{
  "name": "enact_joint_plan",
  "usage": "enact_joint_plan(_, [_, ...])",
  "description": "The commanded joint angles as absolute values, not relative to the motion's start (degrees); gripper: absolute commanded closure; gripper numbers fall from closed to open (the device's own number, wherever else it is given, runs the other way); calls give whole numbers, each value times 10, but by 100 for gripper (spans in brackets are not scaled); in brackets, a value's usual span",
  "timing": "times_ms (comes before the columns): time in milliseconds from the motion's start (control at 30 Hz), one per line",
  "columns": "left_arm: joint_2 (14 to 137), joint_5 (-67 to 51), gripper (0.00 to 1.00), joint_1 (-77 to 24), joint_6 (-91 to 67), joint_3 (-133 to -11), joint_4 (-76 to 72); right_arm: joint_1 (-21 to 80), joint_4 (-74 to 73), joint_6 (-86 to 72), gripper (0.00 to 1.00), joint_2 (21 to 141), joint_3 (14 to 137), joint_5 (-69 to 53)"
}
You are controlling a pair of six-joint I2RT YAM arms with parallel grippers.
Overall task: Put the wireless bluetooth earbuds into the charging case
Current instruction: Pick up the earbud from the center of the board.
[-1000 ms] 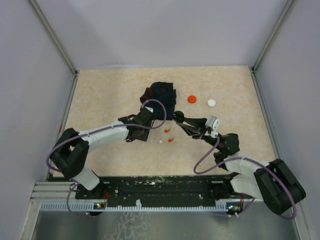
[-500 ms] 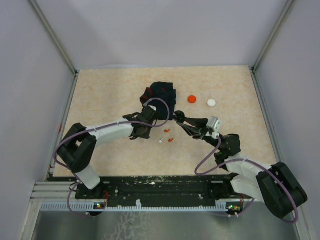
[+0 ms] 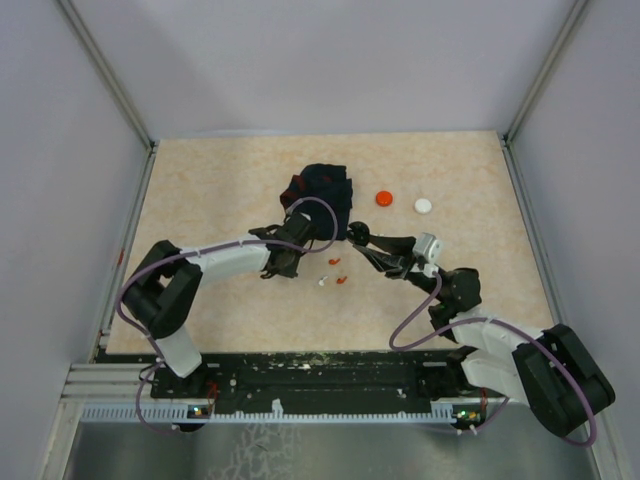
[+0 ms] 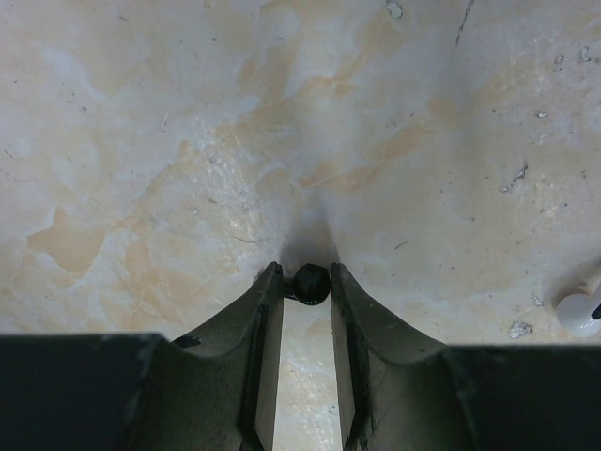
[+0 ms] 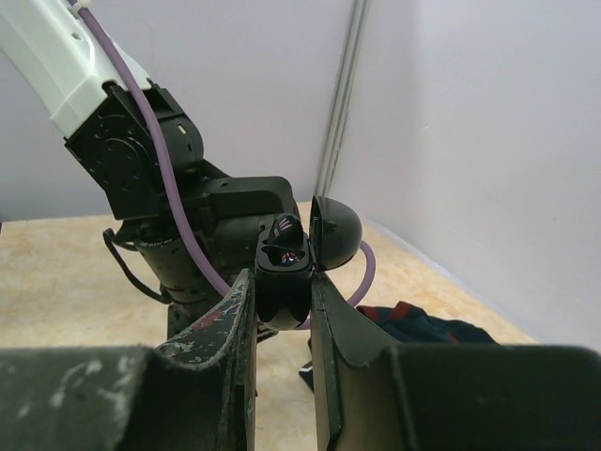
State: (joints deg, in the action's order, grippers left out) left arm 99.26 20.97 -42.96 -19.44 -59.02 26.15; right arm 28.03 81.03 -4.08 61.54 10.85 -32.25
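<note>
Low at the middle of the desk [image 3: 200, 190], the left hand's still-open fingers straddle a black earbud [image 4: 311, 283], with red earbuds [image 3: 341, 280] just to its right and a white earbud [image 4: 577, 314] cut off at the wrist view's edge. Beside them the right hand [image 5: 282, 296] grips the charging case [image 5: 282, 277] aloft, lid [image 5: 336, 230] open, contents hard to read. Beyond lie the navy cloth [image 3: 322, 188] and two discs [image 3: 384, 198], bare desk reaching the left rail [image 3: 128, 250].

Left arm [image 3: 225, 262], right arm [image 3: 485, 340]: white link shells, black joint housings, bulky black shoulder blocks. Purple cable [image 3: 410, 325] looped along each. Left hand [image 4: 307, 282]: dark grey-green fingers [image 4: 258, 348], tapered tips. Right hand [image 5: 282, 282]: same dark fingers, paint scuffed, chipped.
</note>
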Motion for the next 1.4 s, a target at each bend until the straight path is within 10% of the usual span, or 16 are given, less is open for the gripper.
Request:
enact_joint_plan(0, [1002,215,68,-425,-195,-598,270,286,832,-40,100,608,106,-324])
enact_joint_plan(1367, [988,137,68,-405,-204,-610,326,286,832,-43,100,604,106,-326])
